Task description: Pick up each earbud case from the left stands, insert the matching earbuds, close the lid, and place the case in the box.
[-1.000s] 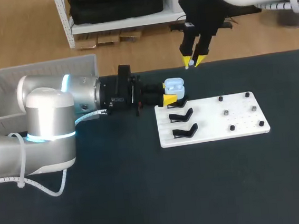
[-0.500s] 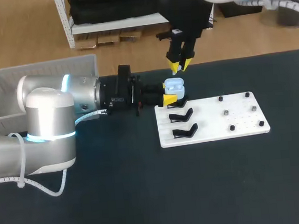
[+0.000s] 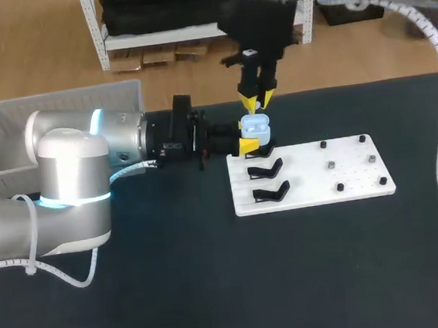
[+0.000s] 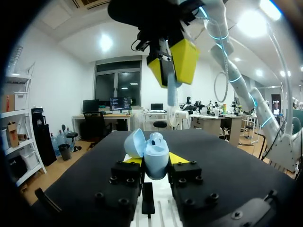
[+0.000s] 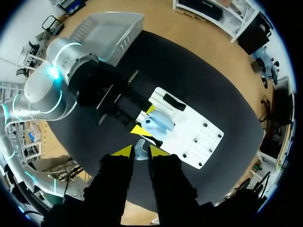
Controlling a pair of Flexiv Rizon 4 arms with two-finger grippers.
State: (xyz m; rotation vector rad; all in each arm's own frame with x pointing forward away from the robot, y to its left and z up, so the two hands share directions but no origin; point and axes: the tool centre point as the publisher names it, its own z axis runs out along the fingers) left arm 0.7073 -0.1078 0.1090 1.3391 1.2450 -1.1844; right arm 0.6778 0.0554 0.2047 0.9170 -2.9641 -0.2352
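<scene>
left gripper [image 4: 155, 160] has the open case [image 3: 255, 126] clamped; right gripper [image 5: 141, 152] is pinching an earbud [image 4: 172, 92] right above it; inserting, closing and boxing all left to do

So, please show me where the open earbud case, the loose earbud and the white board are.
earbud case [image 4: 156, 158]: left wrist view, front of its body.
earbud [image 5: 140, 152]: right wrist view, on its visible pale body.
white board [image 3: 307, 174]: head view, bare middle of its surface.

We see the dark table [image 3: 215, 288] evenly lit from overhead, its shadows faint. On our left arm [image 3: 70, 186] a blue ring [image 3: 96, 117] glows, and the pale shell shines softly.
</scene>
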